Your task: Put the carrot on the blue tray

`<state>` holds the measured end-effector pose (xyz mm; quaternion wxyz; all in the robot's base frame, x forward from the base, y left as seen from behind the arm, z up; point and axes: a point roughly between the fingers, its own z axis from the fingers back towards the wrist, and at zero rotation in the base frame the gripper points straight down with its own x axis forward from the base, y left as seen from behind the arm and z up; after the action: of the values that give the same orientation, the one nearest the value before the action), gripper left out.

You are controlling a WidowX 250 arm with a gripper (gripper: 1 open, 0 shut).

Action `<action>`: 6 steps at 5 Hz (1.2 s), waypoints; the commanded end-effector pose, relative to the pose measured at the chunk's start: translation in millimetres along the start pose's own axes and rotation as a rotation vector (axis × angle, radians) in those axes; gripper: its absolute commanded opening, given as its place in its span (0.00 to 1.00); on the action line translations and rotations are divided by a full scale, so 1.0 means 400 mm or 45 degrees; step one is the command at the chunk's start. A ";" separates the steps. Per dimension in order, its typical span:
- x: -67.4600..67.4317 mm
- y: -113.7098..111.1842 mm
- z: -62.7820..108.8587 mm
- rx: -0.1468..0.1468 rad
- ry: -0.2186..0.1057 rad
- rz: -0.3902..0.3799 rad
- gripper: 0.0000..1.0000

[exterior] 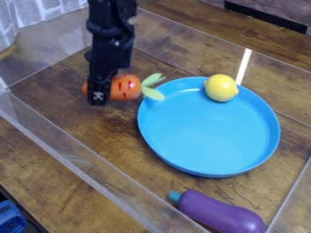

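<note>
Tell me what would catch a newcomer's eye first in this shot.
The big blue tray right of center stands out first, with a yellow fruit sitting at its far rim. Just left of the tray, the black claw is shut on the orange carrot, whose green top points toward the tray. A purple eggplant lies at the bottom edge.

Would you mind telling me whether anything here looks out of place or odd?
Nothing looks damaged or spilled. One oddity: a yellow fruit already sits on the blue tray, at its far rim. The gripper is shut on the carrot, just left of the tray. The eggplant lies apart.
</note>
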<state>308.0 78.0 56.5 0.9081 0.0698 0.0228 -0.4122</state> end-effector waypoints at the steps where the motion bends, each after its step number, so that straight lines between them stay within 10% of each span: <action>1: 0.002 0.022 0.125 0.116 -0.039 -0.049 0.00; 3: -0.015 -0.027 0.111 0.131 -0.024 -0.100 0.00; 6: 0.077 -0.023 0.137 0.171 -0.013 -0.216 0.00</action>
<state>310.6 42.1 90.6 0.8645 0.1095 0.0187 -0.4901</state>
